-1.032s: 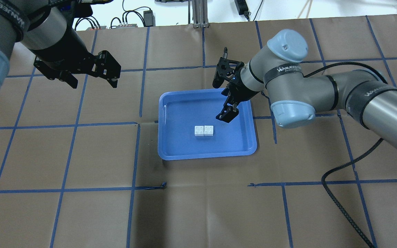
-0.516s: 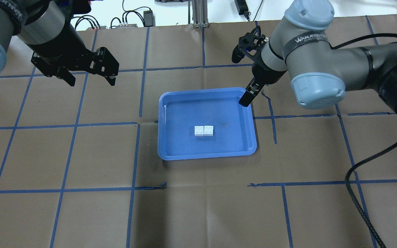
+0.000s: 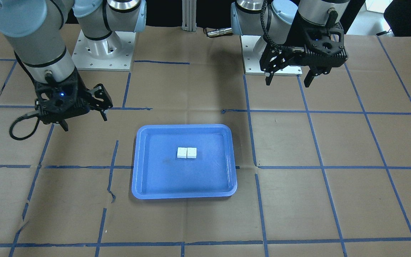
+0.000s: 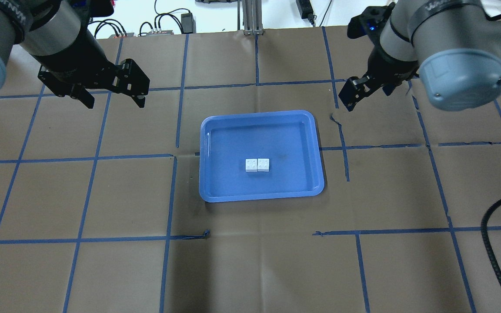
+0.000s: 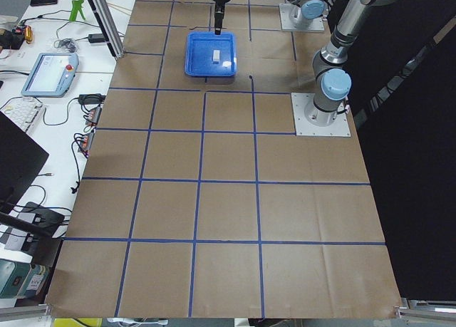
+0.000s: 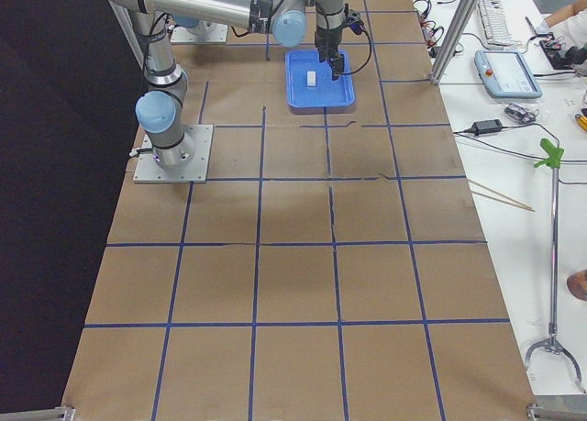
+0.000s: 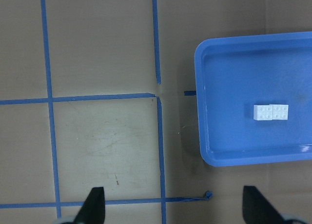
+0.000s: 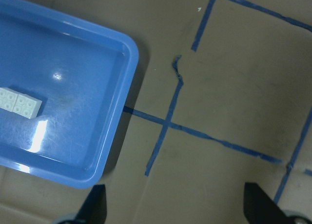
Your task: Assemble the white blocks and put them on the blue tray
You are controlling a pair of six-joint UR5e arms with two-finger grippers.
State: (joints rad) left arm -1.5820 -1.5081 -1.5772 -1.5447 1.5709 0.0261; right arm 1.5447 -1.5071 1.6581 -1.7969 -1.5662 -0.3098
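The two white blocks [image 4: 257, 165] lie joined side by side, studs up, near the middle of the blue tray [image 4: 215, 193]. They also show in the front view [image 3: 187, 152], the left wrist view [image 7: 271, 112] and the right wrist view [image 8: 19, 103]. My left gripper [image 4: 115, 102] is open and empty, raised over the paper to the far left of the tray. My right gripper [image 4: 365, 93] is open and empty, raised beyond the tray's far right corner. In the front view the left gripper [image 3: 287, 81] and right gripper [image 3: 84, 121] both stand clear of the tray [image 3: 145, 187].
The table is covered in brown paper with a blue tape grid. The right arm's black cable [image 4: 492, 243] hangs over the right side. The two arm bases [image 3: 102, 50] [image 3: 262, 64] are bolted at the robot's edge. Cables and gear lie past the far edge.
My right gripper has risen out of the tray and swung away to the far right, past the rim. The blocks stay in the tray. The left gripper has barely moved.
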